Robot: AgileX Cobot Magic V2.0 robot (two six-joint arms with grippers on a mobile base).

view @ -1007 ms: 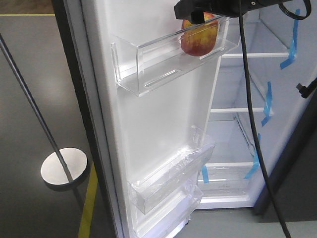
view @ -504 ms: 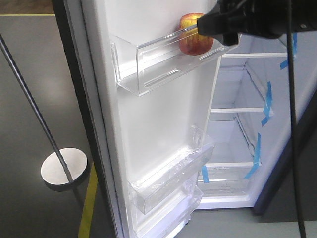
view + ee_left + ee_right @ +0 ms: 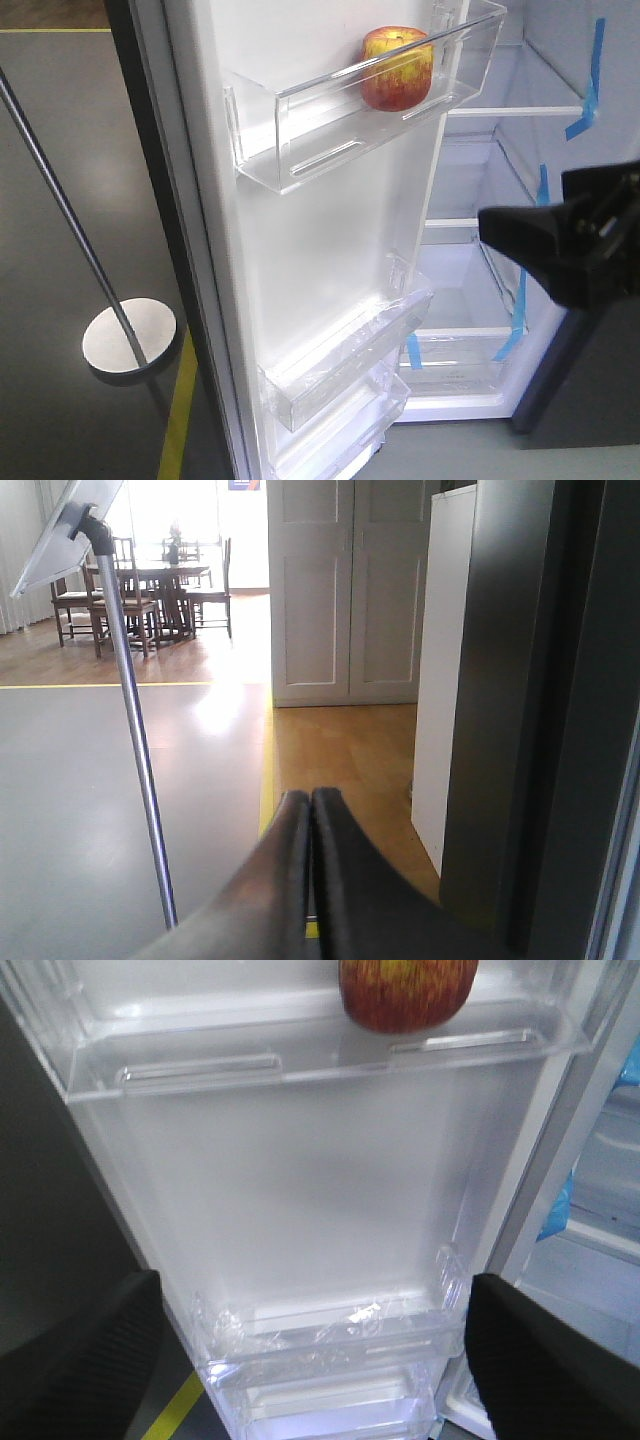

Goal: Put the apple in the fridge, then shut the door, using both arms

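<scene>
The red and yellow apple (image 3: 397, 68) rests on its own in the clear upper bin (image 3: 330, 125) of the open door (image 3: 310, 250), whose white inner side faces me. In the right wrist view the apple (image 3: 408, 990) sits at the top edge, above and well apart from my right gripper (image 3: 315, 1355), which is open and holds nothing. My right arm (image 3: 575, 245) hangs in front of the fridge (image 3: 470, 290) interior, lower right of the apple. My left gripper (image 3: 310, 800) is shut and empty, beside the fridge's dark grey outer wall (image 3: 520, 710).
A thin metal pole (image 3: 60, 200) on a round base (image 3: 128, 338) stands left of the door, also the pole (image 3: 135, 750) in the left wrist view. Two lower door bins (image 3: 340, 360) jut out. Blue tape (image 3: 590, 80) marks the shelves. A white cabinet (image 3: 445, 680) stands behind.
My right arm has let go of the apple and drawn back from the upper bin, dropping down and to the right. The apple stays in the bin.
</scene>
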